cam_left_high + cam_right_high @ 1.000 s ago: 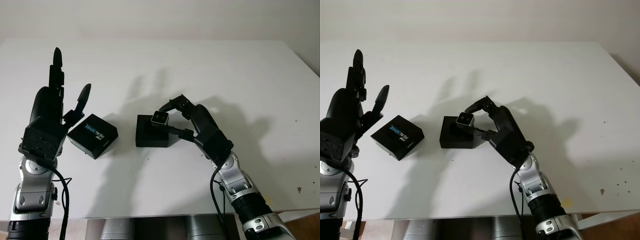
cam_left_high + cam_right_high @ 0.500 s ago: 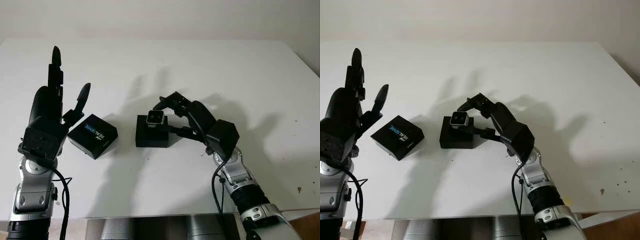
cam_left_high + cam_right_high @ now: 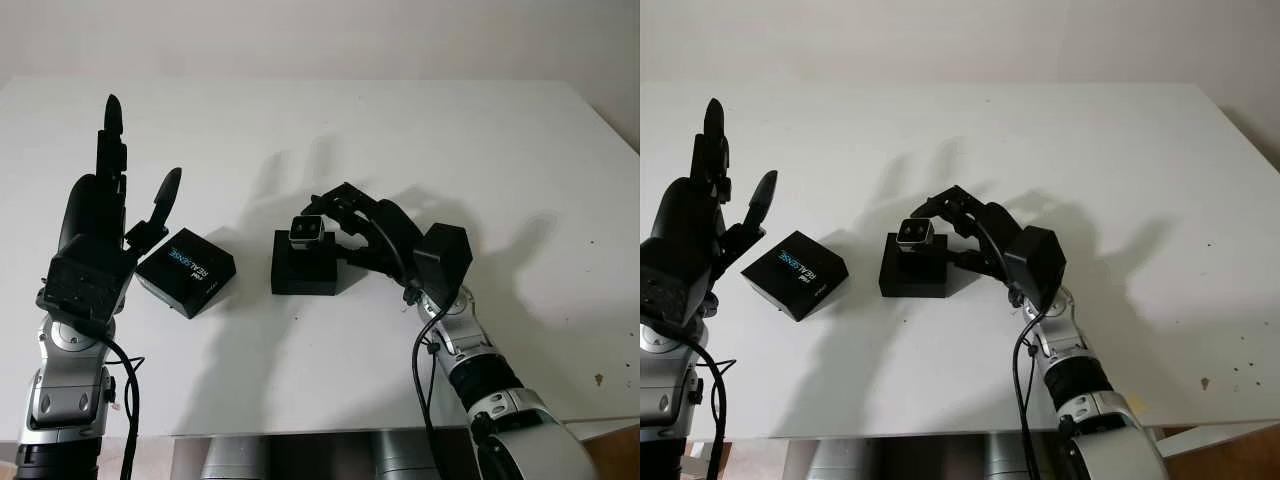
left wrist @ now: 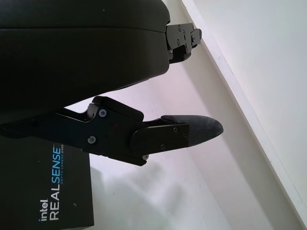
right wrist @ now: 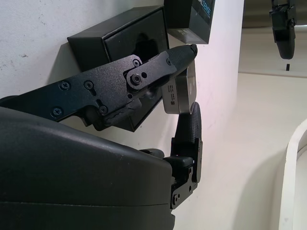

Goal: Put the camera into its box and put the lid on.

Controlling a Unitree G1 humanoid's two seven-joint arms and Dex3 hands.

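Right hand point(image 3: 345, 225) pinched around small silver camera point(image 3: 306, 231), just above open black box point(image 3: 303, 268). Left hand point(image 3: 100, 225) raised, open, holding nothing, beside RealSense lid point(image 3: 186, 270) on white table point(image 3: 450, 140).

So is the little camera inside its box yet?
Not fully. The camera sticks up above the open black box, held in the right hand fingers. The lid lies beside the box.

Camera point(image 3: 306, 231) underside behind hand point(image 3: 375, 232)
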